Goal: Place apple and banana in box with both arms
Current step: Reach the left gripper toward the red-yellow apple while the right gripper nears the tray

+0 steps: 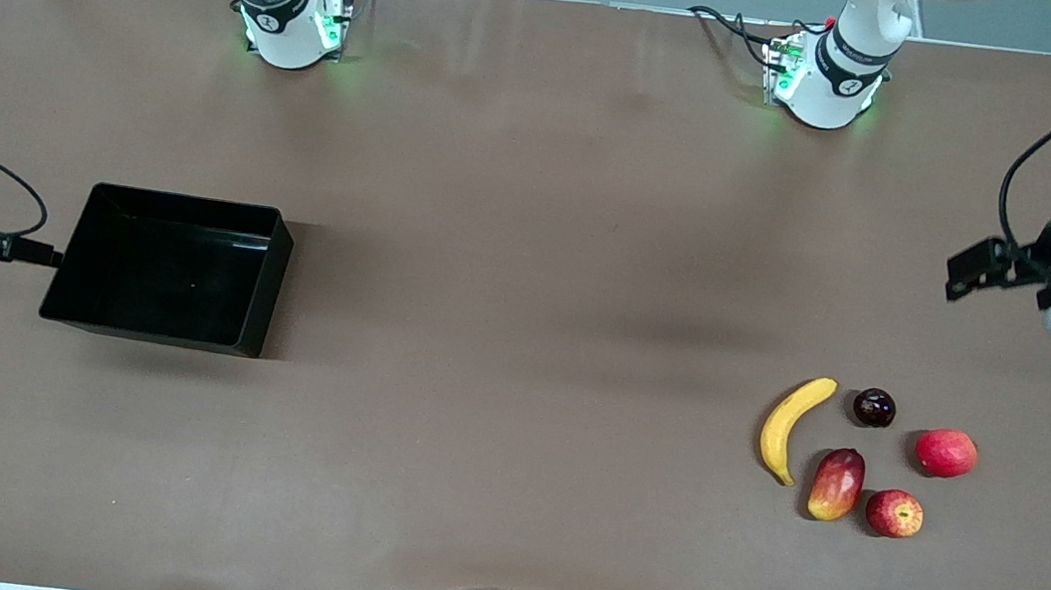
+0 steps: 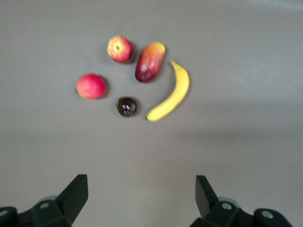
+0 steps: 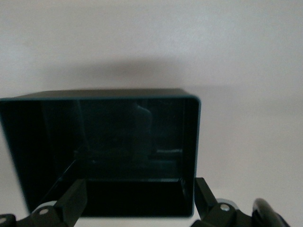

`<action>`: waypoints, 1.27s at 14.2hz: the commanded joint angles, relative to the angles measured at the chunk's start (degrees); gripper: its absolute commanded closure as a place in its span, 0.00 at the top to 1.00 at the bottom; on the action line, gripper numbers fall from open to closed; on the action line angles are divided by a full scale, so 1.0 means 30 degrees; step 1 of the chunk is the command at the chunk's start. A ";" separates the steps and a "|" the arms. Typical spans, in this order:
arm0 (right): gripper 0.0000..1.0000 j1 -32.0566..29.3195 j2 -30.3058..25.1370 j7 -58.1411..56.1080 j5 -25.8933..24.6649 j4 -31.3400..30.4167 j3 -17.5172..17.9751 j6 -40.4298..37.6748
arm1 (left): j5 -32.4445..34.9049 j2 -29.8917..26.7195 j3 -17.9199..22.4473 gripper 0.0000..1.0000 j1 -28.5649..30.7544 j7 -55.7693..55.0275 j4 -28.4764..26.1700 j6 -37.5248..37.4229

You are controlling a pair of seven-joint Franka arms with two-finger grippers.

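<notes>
With both end effectors spread wide and empty, the left end effector (image 1: 964,274) at the frame's right edge would best descend squarely over the banana (image 1: 791,426) lower right, sparing the mango-like fruit (image 1: 836,484), while the right end effector (image 3: 137,201) waited by the box (image 1: 186,205) mid-left.

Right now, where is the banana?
The banana lies on the table toward the left arm's end, beside the mango-like fruit and the small dark fruit.

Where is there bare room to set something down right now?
The wide bare stretch of table between the box and the banana is free; so is the box's inside. It is crowded where banana, apple and three other fruits cluster, toward the left arm's end.
</notes>
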 commanded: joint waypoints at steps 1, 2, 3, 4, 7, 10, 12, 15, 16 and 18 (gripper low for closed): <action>1.00 -0.0774 0.0103 -0.0867 -0.0189 -0.1936 0.0241 0.2544 | 0.0810 0.1525 -0.0109 1.00 0.0069 0.0203 0.0483 0.1524; 1.00 -0.1007 0.0221 -0.1041 -0.0189 -0.2436 0.0241 0.3424 | 0.0868 0.2284 -0.0080 1.00 0.0157 0.0204 0.0483 0.2429; 1.00 -0.1184 0.0280 -0.1449 -0.0247 -0.2905 0.0241 0.3926 | 0.0898 0.2987 -0.0080 1.00 0.0216 0.0233 0.0483 0.3337; 1.00 -0.1476 0.0339 -0.1946 -0.0276 -0.3287 0.0241 0.4279 | 0.1014 0.3806 -0.0080 1.00 0.0274 0.0784 0.0570 0.4246; 1.00 -0.2297 0.0428 -0.3003 -0.0277 -0.4663 0.0270 0.6064 | 0.0898 0.5772 0.0183 1.00 0.0565 0.2457 0.0775 0.6649; 0.50 -0.2767 0.0573 -0.3035 -0.0277 -0.5602 0.0270 0.6712 | 0.0898 0.7967 0.0184 1.00 0.1502 0.4235 0.2060 0.8263; 0.23 -0.2768 0.0603 -0.3006 -0.0218 -0.5984 0.0270 0.6889 | 0.0869 0.9345 0.0184 1.00 0.2060 0.6259 0.2707 0.9521; 0.00 -0.2767 0.0603 -0.3035 -0.0160 -0.6308 0.0300 0.6948 | 0.0898 1.0754 0.0184 1.00 0.2326 0.7000 0.2944 1.1397; 0.00 -0.2768 0.0603 -0.3035 -0.0189 -0.6279 0.0300 0.6890 | 0.0898 1.1106 0.0213 1.00 0.2413 0.7029 0.2944 1.1896; 0.00 -0.2681 0.0545 -0.3414 -0.0160 -0.6133 0.0329 0.6657 | 0.0898 1.1809 0.0213 1.00 0.2560 0.7523 0.2944 1.3241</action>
